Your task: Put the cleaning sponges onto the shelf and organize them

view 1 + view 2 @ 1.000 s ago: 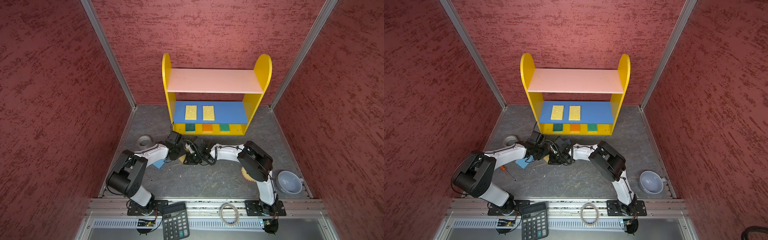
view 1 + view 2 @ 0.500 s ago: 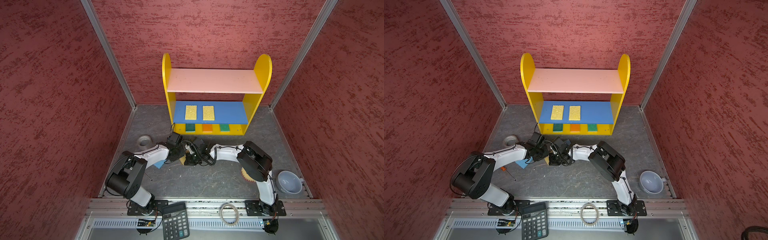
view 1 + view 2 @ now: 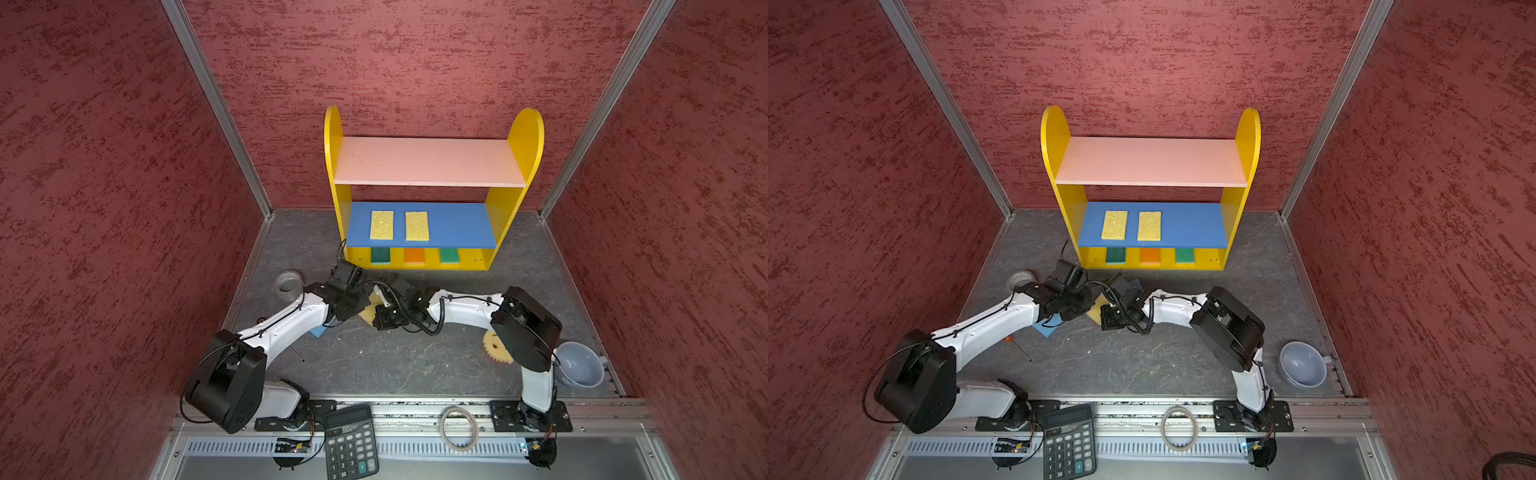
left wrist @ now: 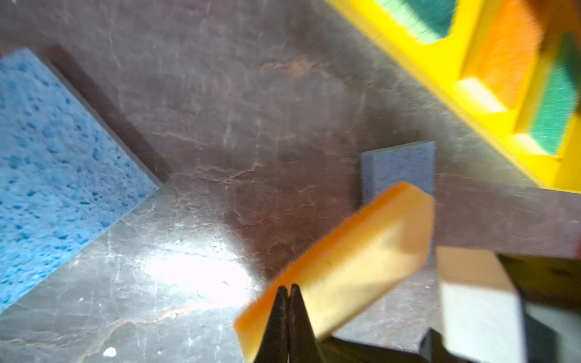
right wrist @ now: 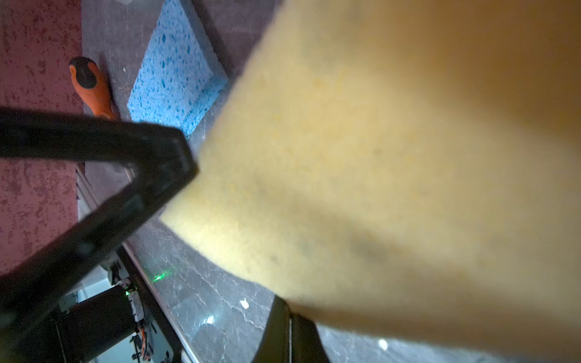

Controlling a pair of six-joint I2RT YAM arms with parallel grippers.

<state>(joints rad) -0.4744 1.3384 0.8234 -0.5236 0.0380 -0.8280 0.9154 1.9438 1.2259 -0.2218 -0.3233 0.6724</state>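
In both top views the shelf (image 3: 524,141) stands at the far wall, centre. On its middle tier lie the shelved yellow sponges (image 3: 381,225) (image 3: 417,225), left of centre. The bottom tier shows only the near ends of two green-topped sponges (image 3: 380,255) (image 3: 449,255), with the orange-topped sponge (image 3: 414,256) between them. Just near of the shelf the left arm (image 3: 291,322) and right arm (image 3: 465,309) meet. Their black wrist parts cover most of the loose yellow sponge (image 3: 367,318). A blue sponge (image 3: 319,331) peeks from under the left arm. At near right, the round yellow sponge (image 3: 495,348) is half hidden behind the right arm's elbow.

The left wrist view is smeared. The left gripper (image 4: 287,294) has its jaws pressed together, tips at the long edge of the loose yellow sponge, which sits tilted over the floor (image 4: 220,125). Whether foam is nipped between them cannot be told. A greyer blue sponge (image 4: 396,166) lies flat beyond, partly covered, close to the shelf's foot.

The right wrist view is mostly filled by the loose yellow sponge, out of focus. Of the right gripper (image 5: 290,320) only two finger stubs show, lying together. Their tips vanish behind the foam, so a grip cannot be confirmed. The left gripper's tip touches the sponge's edge. Behind lie the blue sponge and a screwdriver (image 5: 91,85), its shaft cut off by that gripper.
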